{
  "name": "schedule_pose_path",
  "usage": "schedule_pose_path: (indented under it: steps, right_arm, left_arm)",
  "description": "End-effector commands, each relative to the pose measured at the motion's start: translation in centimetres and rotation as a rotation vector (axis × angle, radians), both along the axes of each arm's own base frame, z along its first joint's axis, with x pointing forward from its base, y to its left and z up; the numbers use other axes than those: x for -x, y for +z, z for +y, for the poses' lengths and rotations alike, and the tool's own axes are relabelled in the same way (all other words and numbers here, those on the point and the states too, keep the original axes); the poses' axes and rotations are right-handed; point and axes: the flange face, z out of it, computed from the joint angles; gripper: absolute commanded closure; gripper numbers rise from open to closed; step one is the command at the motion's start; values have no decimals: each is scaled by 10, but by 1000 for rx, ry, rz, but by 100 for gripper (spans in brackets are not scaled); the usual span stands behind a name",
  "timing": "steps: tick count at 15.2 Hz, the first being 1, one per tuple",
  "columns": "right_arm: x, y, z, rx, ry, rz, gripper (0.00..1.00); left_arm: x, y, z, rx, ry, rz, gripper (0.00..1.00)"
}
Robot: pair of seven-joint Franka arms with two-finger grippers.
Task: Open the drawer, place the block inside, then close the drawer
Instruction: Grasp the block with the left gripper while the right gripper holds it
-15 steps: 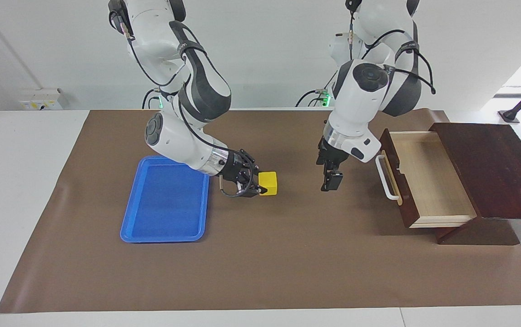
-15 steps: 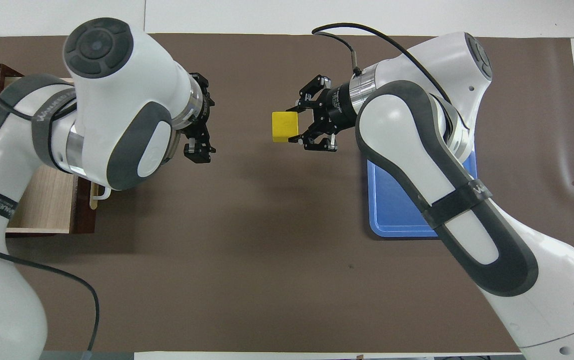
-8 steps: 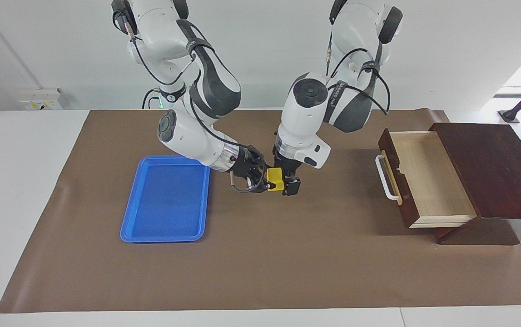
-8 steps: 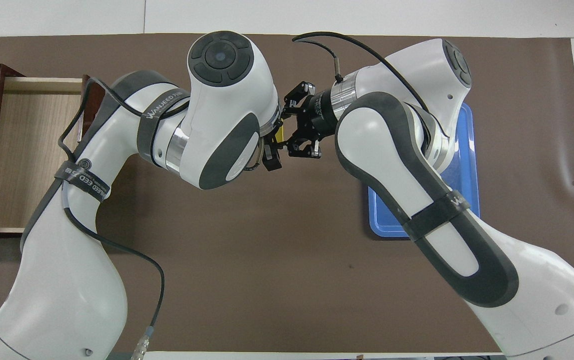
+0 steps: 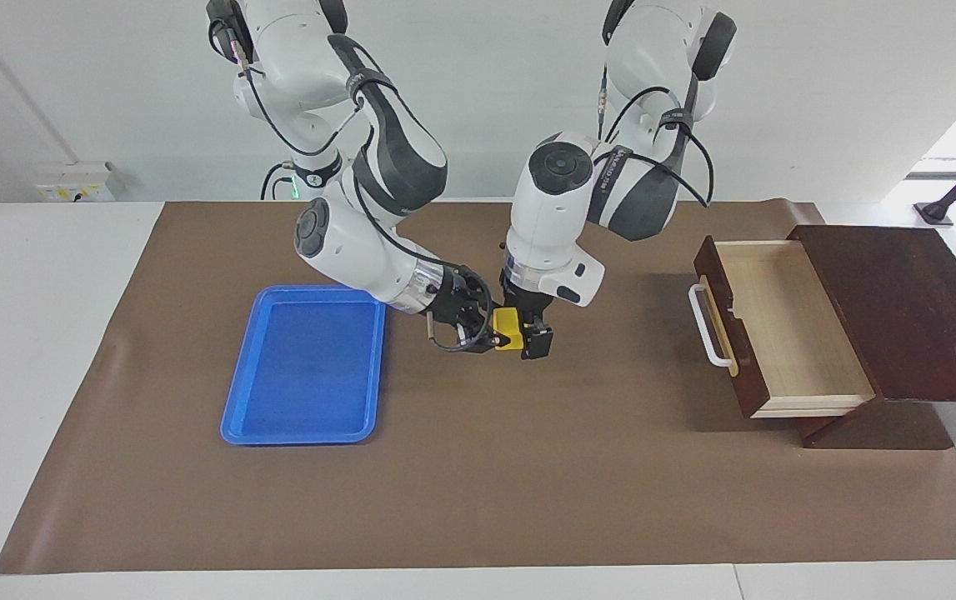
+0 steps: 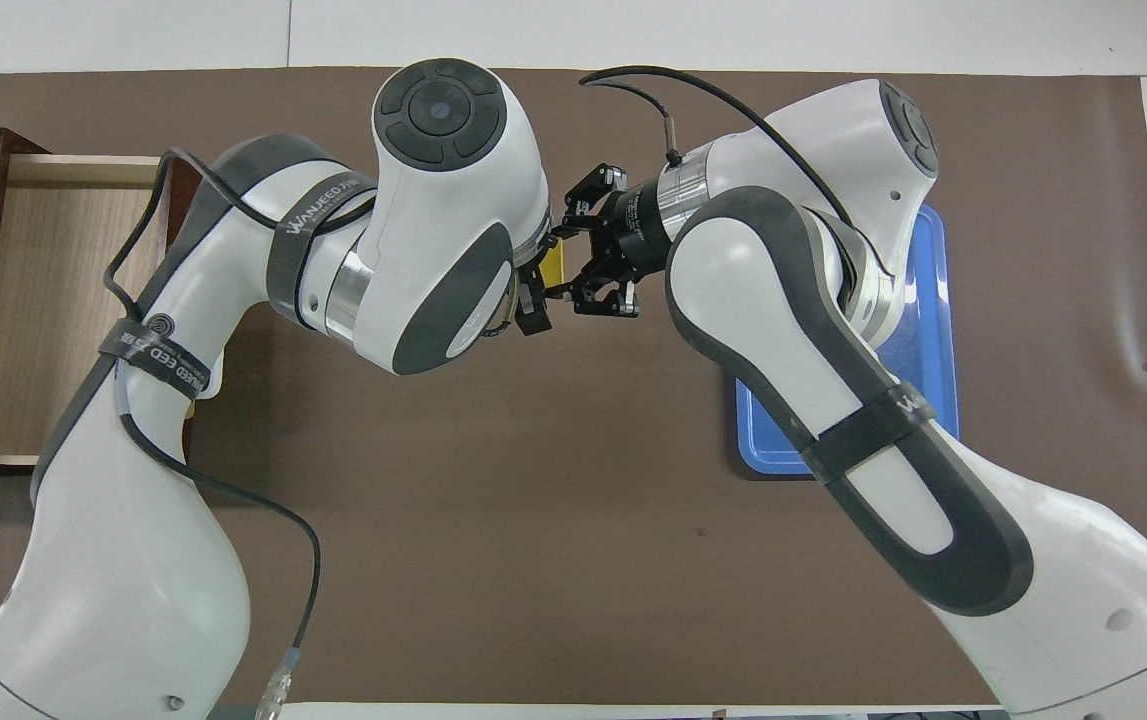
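Note:
The yellow block is held in the air over the middle of the brown mat; in the overhead view only a sliver of it shows between the two hands. My right gripper reaches in sideways from the tray's end and is shut on the block. My left gripper points down from above and sits right at the block on the side toward the drawer. The drawer stands pulled open at the left arm's end of the table, its pale inside bare, its white handle facing the mat's middle.
A flat blue tray lies on the mat toward the right arm's end. The dark brown cabinet carries the drawer at the table's edge.
One second ago my left gripper hung over the open mat between the block and the drawer. It has swung over to the block, which my right gripper has carried a little toward it. In the last half second little moved.

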Motion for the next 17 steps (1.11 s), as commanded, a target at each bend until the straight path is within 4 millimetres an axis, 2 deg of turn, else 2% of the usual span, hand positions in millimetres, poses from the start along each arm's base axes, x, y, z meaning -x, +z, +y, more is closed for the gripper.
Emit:
schedule_pose_path:
  steps: [1,3,5,6,9,10,11,12,15,17]
  right_arm:
    - [-1,3,-2,-11,-26,4,100]
    - [-2,3,-3,-11,-27,4,100]
    - [-2,3,-3,-11,-27,4,100]
    - [-1,4,-2,-11,-27,3,100]
    - [0,3,0,-13,-36,14,100]
    - [-1,4,-1,-9,-52,25,86]
    - [-1,5,-1,-7,-66,34,40]
    - [-1,5,-2,-5,-78,44,0]
    - [-2,5,-3,-5,-80,43,0]
    - [-3,7,-5,-6,-82,42,0]
  left_arm:
    - [6,-3,-6,-31,-9,-6,48]
    - [9,-3,-11,-31,-26,-9,69]
    - [14,-2,-17,-27,-40,-8,95]
    - [16,-2,-20,-29,-45,-10,100]
    - [16,0,-17,-30,-87,-8,100]
    - [14,5,-12,-26,-99,-11,100]
    - [13,11,-8,-26,-110,-11,100]
    - [13,15,-3,-31,-117,-5,100]
    - [4,26,25,-41,-110,5,100]
    - [-9,37,62,-34,-91,5,100]
